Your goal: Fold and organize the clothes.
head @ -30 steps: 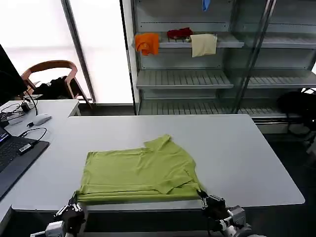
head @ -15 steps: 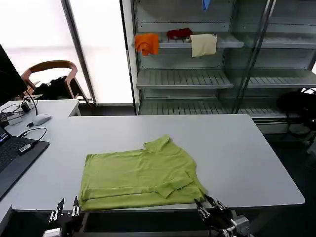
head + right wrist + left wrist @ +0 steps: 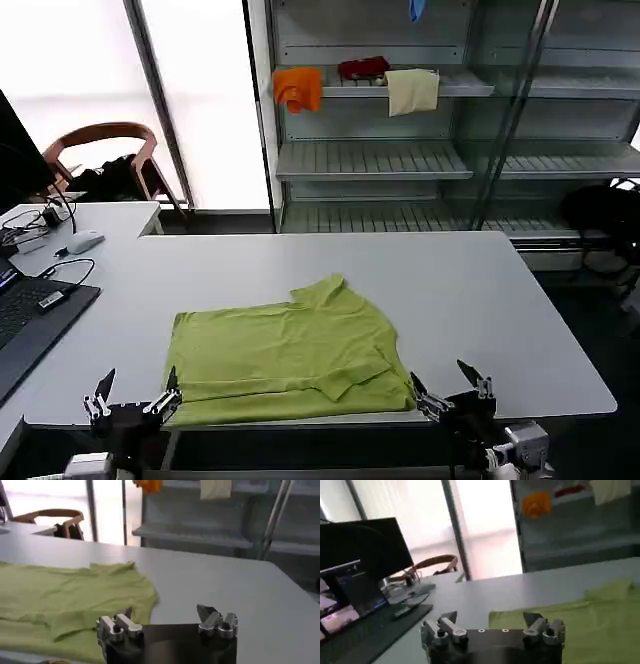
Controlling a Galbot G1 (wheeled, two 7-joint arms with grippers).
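The clothes, a lime yellow-green T-shirt [image 3: 285, 352], lie folded into a rough rectangle near the table's front edge, with a sleeve flap sticking up at the far side. My left gripper [image 3: 135, 392] hovers open and empty just off the shirt's front left corner. My right gripper [image 3: 442, 385] is open and empty just off the front right corner. In the left wrist view the shirt [image 3: 585, 622] lies beyond the spread left gripper [image 3: 491, 617]. In the right wrist view the shirt [image 3: 65, 595] lies ahead of the open right gripper [image 3: 165, 612], to one side of it.
A laptop [image 3: 25, 320], cables and a mouse [image 3: 85, 241] sit at the table's left end. Bare white table [image 3: 480, 300] stretches right of the shirt. Behind stand shelves with an orange cloth [image 3: 298, 88], a dark red cloth [image 3: 362, 68] and a cream cloth [image 3: 412, 91].
Both grippers were shut at the shirt's front corners a second ago. They have let go, opened wide and drawn slightly outward. The shirt's front edge now rests flat on the table.
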